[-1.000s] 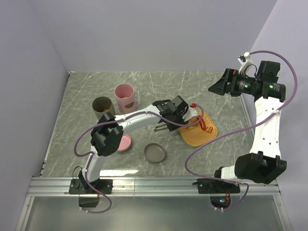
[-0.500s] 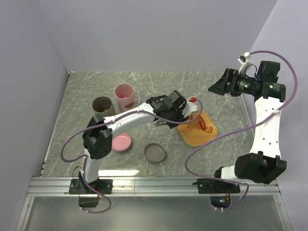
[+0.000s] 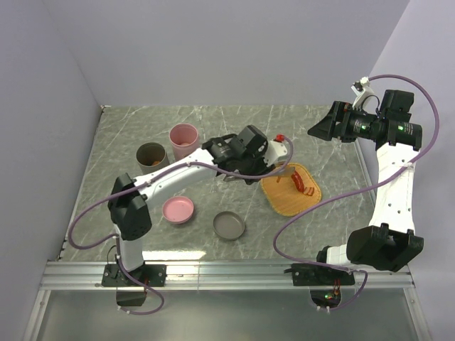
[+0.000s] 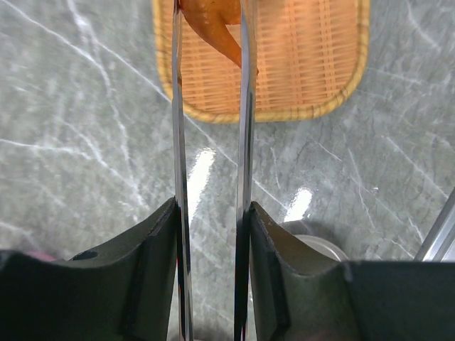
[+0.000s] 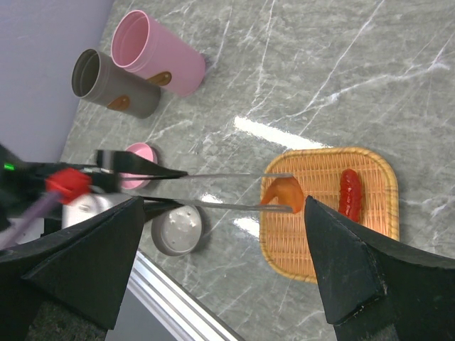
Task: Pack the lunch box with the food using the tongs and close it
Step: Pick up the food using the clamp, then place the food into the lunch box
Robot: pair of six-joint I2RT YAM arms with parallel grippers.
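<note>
Left hand shifted left, tongs cropped at tips, orange piece half hidden

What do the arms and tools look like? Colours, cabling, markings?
Left arm and right arm: white links, black joint housings, a purple cable looped outside each. Left tool and right tool have dark, broad wedge-shaped fingers. A red part sits near the left wrist.

Your left arm and right arm show white shells between bulky black joint housings, a purple cable looping along each. A red tab marks the left wrist; the left gripper and right gripper are matte black.
</note>
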